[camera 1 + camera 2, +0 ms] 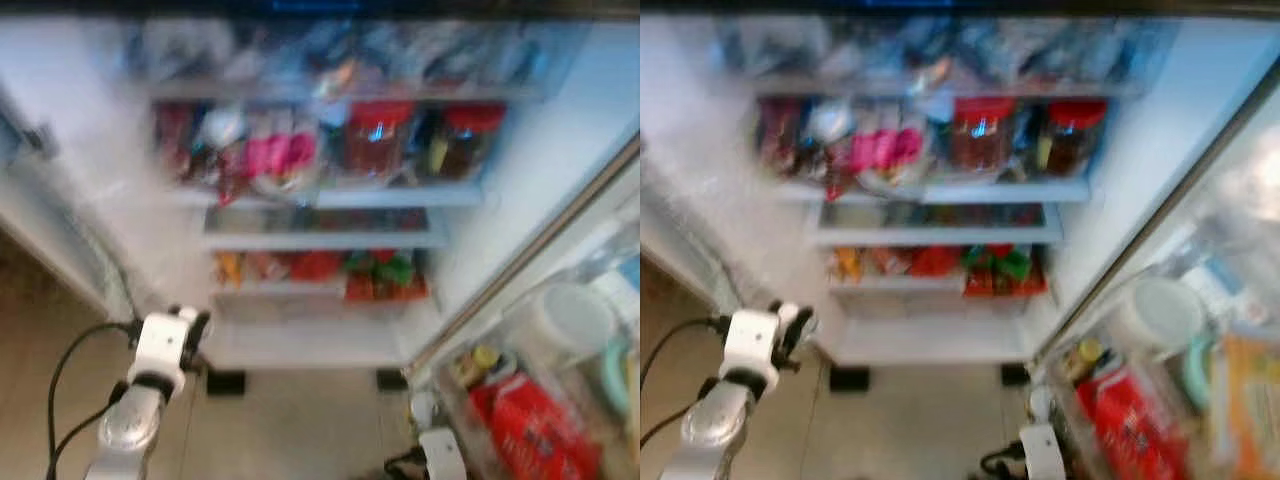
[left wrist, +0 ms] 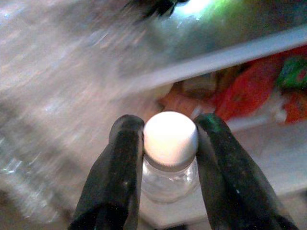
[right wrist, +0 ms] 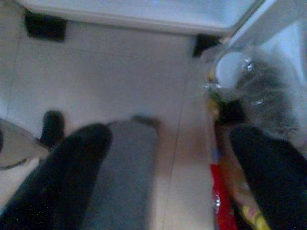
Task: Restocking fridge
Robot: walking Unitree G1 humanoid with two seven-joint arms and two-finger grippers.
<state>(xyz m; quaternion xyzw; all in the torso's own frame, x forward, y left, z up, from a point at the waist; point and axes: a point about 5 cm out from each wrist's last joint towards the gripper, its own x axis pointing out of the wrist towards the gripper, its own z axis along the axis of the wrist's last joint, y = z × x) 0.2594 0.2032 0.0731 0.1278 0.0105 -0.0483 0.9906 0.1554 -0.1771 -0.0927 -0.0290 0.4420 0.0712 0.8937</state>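
Clearly, the left gripper [image 2: 169, 143] pinches a clear bottle [image 2: 169, 179] by its white cap [image 2: 170, 139].

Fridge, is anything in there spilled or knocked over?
Nothing stands out. The fridge shelves look full but tidy, though the picture is blurry. The left claw grips a clear bottle by its white cap, upright, no spill.

Floor condition noted.
I saw pale tiled floor [image 1: 300, 420] before me, with my left arm's black cable [image 1: 62, 375] hanging above it.
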